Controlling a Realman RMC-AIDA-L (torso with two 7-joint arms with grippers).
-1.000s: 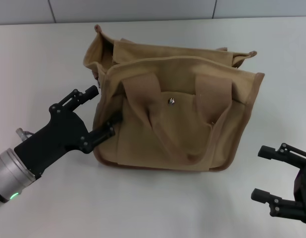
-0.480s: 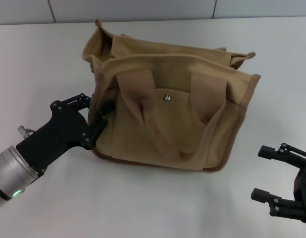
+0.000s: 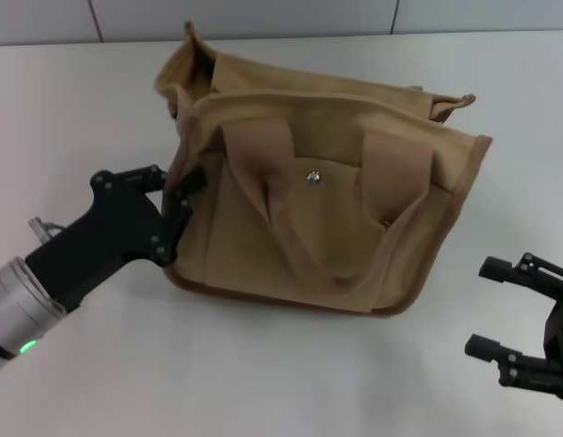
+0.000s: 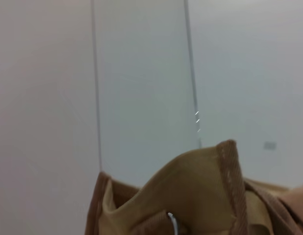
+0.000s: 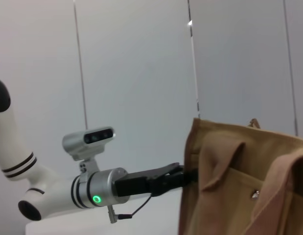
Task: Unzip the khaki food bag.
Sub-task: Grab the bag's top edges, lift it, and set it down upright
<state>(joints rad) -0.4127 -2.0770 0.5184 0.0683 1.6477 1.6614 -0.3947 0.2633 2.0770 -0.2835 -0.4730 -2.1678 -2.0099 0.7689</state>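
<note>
Khaki food bag stands on the white table, centre of the head view. Soft tan canvas, slack and creased; darker brown trim along the base and side edges. Two wide webbing loop handles droop over its front face, with a silver snap stud on the pocket between them.

Left gripper is at the bag's left end. Its black fingers lie close together and pressed against the canvas edge, pinching the fabric between them. The forearm slopes down and away from the bag.

Right gripper sits off the bag's lower right corner, well apart, fingers spread wide, holding nothing.
</note>
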